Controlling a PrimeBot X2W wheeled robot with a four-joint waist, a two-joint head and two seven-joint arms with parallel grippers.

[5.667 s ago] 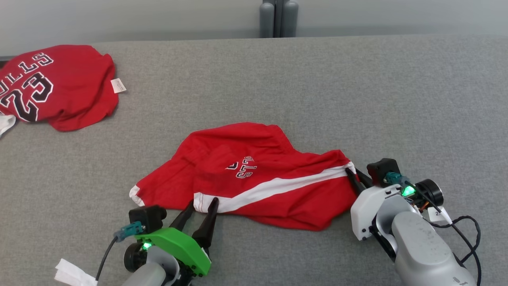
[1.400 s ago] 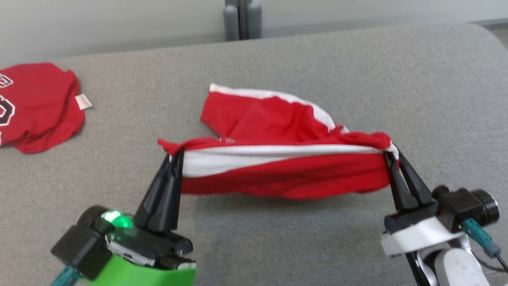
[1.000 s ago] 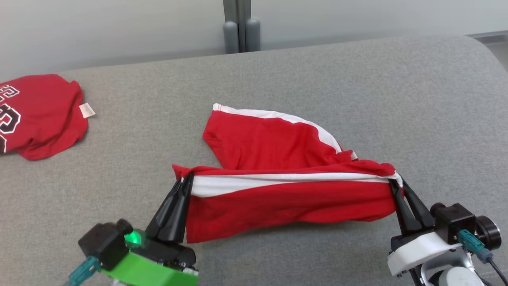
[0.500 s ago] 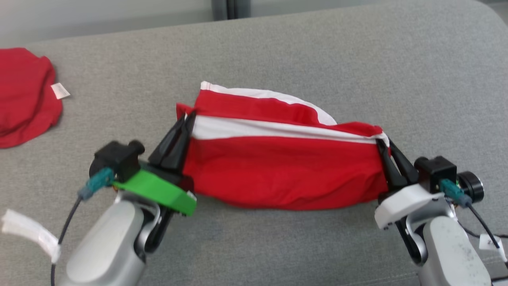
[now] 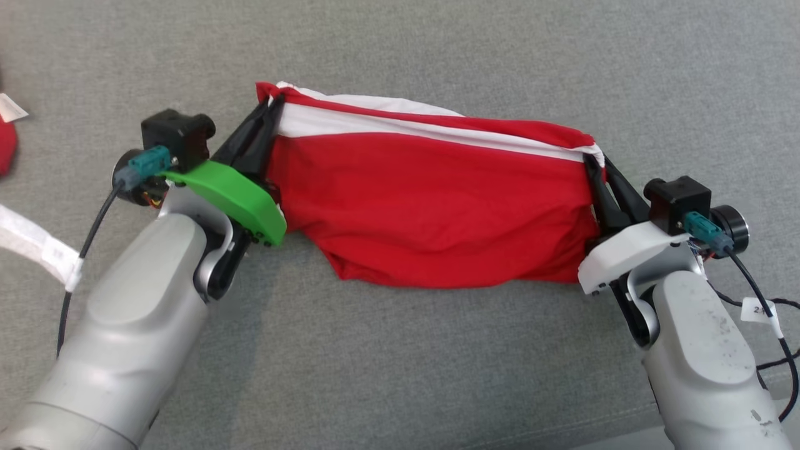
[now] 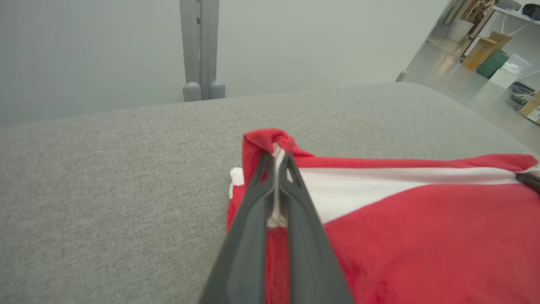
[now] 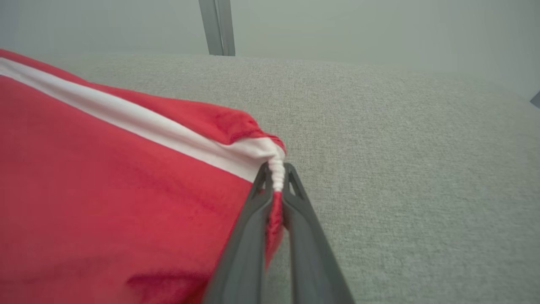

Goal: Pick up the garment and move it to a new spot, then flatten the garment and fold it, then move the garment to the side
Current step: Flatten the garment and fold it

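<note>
Both claws are clenched on the garment (image 5: 431,200), one at each end. Left claw (image 5: 273,103) pinches the upper left corner and right claw (image 5: 592,157) the upper right, with the red cloth stretched between them over the grey fabric worktop (image 5: 437,362). White band (image 5: 387,125) runs along the top edge from claw to claw, roughly taut, dipping slightly toward the right. The red body hangs toward the robot in a loose bag shape with a soft, uneven lower edge; can't tell if that edge rests on the worktop or hangs just clear. In the left wrist view the fingers are pressed together with bunched white fabric between them and a red fold poking past the tips. The band runs off to the right, to the other claw's dark tip at the frame edge. In the right wrist view a gathered white hem is squeezed at the tips, with red cloth in the slot below. A sliver of another red item (image 5: 5,150) with a white tag (image 5: 10,107) lies at the far left edge, well apart. A grey post (image 6: 200,46) stands against the pale wall (image 6: 316,38) behind the worktop.
</note>
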